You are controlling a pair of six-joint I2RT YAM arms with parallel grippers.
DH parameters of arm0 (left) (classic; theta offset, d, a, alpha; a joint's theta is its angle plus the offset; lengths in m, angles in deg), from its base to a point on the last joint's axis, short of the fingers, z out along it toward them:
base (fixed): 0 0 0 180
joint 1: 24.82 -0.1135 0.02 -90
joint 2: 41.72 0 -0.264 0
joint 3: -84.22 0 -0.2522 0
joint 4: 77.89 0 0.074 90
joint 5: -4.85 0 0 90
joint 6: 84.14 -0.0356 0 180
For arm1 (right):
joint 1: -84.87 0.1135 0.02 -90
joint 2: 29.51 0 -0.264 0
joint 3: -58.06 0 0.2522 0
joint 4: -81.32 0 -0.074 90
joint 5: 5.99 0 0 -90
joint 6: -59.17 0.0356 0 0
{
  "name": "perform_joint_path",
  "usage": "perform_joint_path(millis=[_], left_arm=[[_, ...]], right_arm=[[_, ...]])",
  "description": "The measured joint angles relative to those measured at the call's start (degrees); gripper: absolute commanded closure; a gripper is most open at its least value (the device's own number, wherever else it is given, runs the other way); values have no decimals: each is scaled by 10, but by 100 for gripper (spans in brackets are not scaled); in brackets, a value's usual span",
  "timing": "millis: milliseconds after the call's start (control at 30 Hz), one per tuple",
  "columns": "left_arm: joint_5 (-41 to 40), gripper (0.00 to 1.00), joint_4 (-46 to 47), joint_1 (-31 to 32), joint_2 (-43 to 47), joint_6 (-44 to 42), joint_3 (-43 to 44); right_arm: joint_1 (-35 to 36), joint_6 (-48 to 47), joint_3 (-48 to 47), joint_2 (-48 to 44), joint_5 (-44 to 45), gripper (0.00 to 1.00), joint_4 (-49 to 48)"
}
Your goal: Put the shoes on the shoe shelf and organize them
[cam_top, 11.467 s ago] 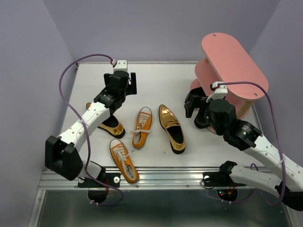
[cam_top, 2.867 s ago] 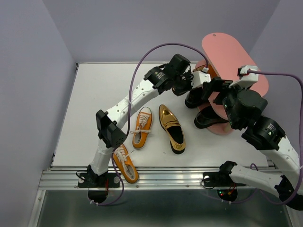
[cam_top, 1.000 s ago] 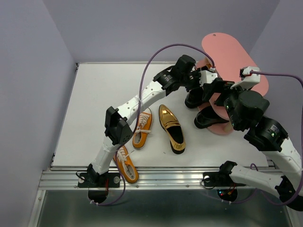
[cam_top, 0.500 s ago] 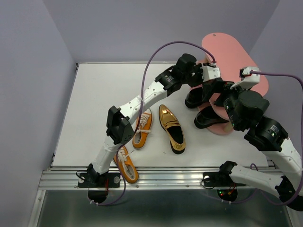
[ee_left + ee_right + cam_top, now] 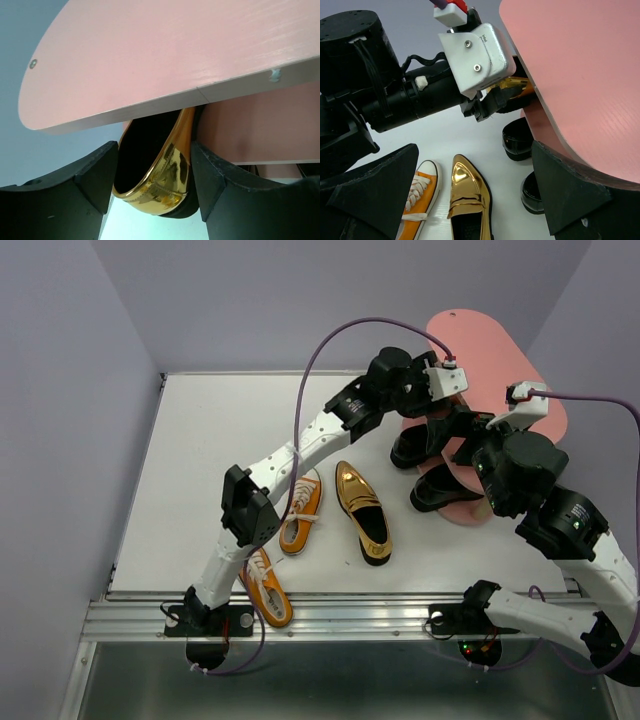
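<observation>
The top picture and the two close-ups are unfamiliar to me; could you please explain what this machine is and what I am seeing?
These are two robot arms bolted at the near edge of a table, tidying shoes onto the pink shoe shelf. The top picture looks down from above and behind them. The other two come from a camera on each wrist, so the dark shapes at their edges are that arm's own fingers. The left end effector reaches under the shelf's top board, its jaws open on either side of the heel of a gold loafer. The right end effector is open and empty. On the table lie the other gold loafer and two orange sneakers. Two black dress shoes sit at the shelf's foot.
</observation>
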Motion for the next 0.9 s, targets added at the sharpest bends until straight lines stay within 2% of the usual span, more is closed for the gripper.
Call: perform_joint_path(millis=[67, 100, 133, 167, 367, 533, 767, 900], left_arm=[[-10, 20, 2, 0, 10, 2, -9], [-14, 10, 2, 0, 19, 4, -15], [-18, 8, 1, 0, 28, 7, -21], [-25, 1, 3, 0, 41, 11, -32], [-54, 1, 4, 2, 149, 31, -118], [-122, 1, 23, 13, 276, 72, -245], [-299, 1, 59, 28, 452, 207, -489], [-379, 1, 15, 18, 494, 332, -580]], right_arm=[[0, 0, 0, 0, 0, 0, 0], [0, 1, 0, 0, 0, 0, 0], [0, 1, 0, 0, 0, 0, 0], [0, 1, 0, 0, 0, 0, 0], [0, 0, 0, 0, 0, 0, 0], [0, 0, 0, -1, -4, 0, 0], [0, -11, -9, 24, -70, 0, 30], [0, -15, -11, 65, -140, 0, 53]])
